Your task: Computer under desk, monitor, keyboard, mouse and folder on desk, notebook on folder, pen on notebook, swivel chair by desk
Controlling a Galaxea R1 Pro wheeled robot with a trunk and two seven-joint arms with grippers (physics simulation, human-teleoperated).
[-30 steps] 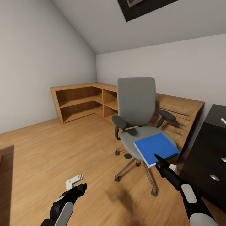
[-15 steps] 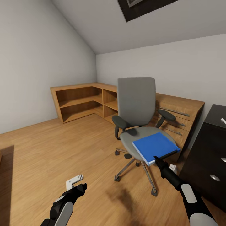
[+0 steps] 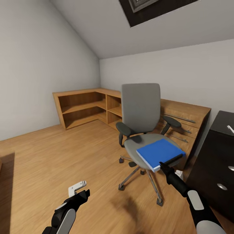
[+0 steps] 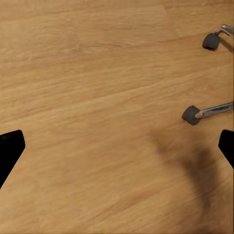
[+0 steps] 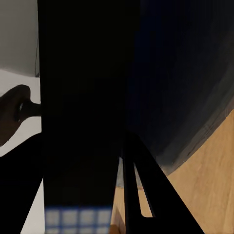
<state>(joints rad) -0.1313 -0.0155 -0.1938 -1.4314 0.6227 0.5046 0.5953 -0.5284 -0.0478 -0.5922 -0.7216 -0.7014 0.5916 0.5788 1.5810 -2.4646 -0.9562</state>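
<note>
The grey swivel chair (image 3: 141, 107) stands in the middle of the room with the bright blue folder (image 3: 158, 152) lying across the front of its seat. My right gripper (image 3: 166, 163) is shut on the folder's near edge, one black finger lying along that edge. In the right wrist view the folder (image 5: 87, 122) is a dark mass close up between the fingers. My left gripper (image 3: 83, 193) hangs low over the wooden floor left of the chair. In the left wrist view it (image 4: 117, 151) is open with bare floor between the fingertips. The black desk (image 3: 213, 156) with silver knobs stands at the right edge.
A low wooden shelf unit (image 3: 85, 107) runs along the far walls, continuing as wooden drawers (image 3: 187, 118) behind the chair. Chrome chair legs with casters (image 4: 192, 115) spread over the floor near my left gripper. A small white thing (image 3: 230, 128) lies on the desk top.
The folder's right corner has risen a little in my right gripper's hold. The head view has tipped slightly upward. The left arm has not moved.
</note>
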